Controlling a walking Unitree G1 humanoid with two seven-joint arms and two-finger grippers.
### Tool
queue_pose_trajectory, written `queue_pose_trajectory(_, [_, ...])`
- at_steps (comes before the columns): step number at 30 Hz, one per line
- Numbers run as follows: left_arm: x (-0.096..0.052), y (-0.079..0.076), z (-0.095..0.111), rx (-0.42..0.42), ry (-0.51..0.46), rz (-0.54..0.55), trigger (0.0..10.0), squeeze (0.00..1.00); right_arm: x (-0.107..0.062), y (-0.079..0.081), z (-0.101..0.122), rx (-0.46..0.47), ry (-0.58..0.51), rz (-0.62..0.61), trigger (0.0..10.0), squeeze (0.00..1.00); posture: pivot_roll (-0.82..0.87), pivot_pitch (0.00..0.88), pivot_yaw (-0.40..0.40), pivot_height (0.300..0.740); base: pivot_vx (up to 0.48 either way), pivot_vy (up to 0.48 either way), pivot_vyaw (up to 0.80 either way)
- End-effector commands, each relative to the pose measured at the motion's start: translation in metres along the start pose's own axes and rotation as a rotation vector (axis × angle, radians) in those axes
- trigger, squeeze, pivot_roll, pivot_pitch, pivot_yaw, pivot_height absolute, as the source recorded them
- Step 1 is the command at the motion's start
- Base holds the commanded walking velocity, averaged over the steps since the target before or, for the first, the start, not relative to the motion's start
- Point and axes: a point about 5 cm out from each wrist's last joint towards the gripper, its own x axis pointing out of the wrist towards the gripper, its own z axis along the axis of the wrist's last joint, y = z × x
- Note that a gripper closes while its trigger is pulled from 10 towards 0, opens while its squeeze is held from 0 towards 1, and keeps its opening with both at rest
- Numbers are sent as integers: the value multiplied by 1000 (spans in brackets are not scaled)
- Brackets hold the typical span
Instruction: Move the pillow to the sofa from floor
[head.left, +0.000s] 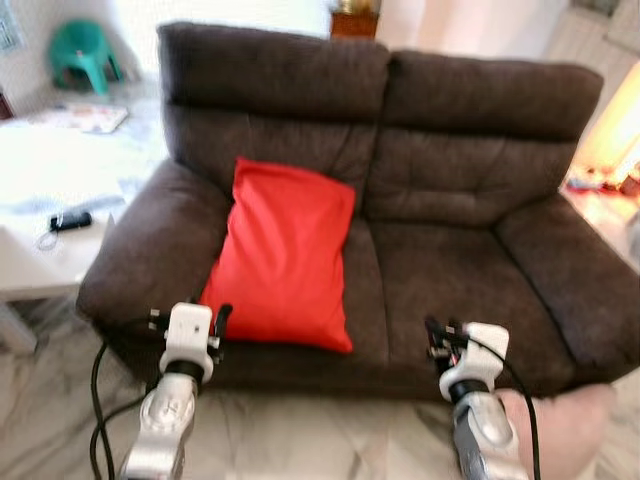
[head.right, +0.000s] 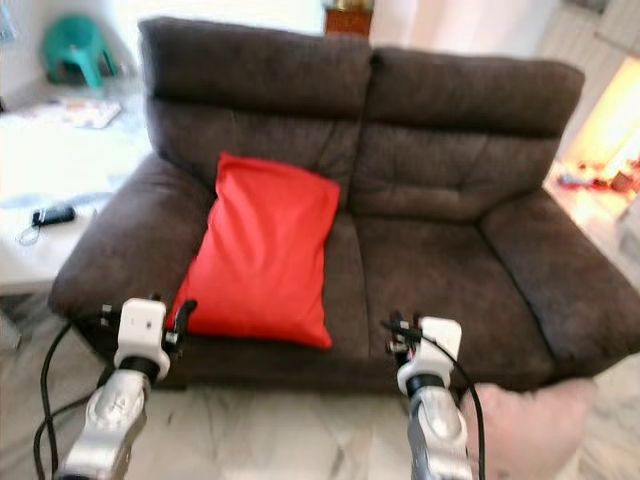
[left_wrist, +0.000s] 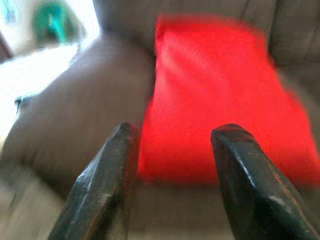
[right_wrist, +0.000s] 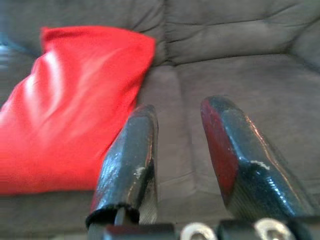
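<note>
A dark brown sofa (head.left: 470, 250) carries a red pillow (head.left: 283, 257), which leans against the backrest on its left seat. Beside it, a white desk (head.left: 40, 255) holds a small black gadget (head.left: 70, 221).

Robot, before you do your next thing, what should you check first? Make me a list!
1. Red pillow on the sofa's left seat, leaning on the backrest: ok.
2. Pillow fully on the cushion, off the floor: ok.
3. Left gripper open and holding nothing: ok.
4. Right gripper open and holding nothing: ok.
5. Both grippers apart from the pillow, in front of the seat edge: ok.
6. Pinkish soft thing on the floor by the right arm, another pillow or not: cannot tell.
</note>
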Motion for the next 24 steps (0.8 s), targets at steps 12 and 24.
queue_pose_trajectory(12, [-22,6,-63,-107,342,-16,10000,0,-22,-23,-50,-3,308,-66,10000,0,4,0,-86,740,0,0,0])
queue_pose_trajectory(24, [-56,1,-105,-62,586,-53,10000,0,-57,-14,-97,-18,601,-19,10000,0,2,0,-82,740,0,0,0])
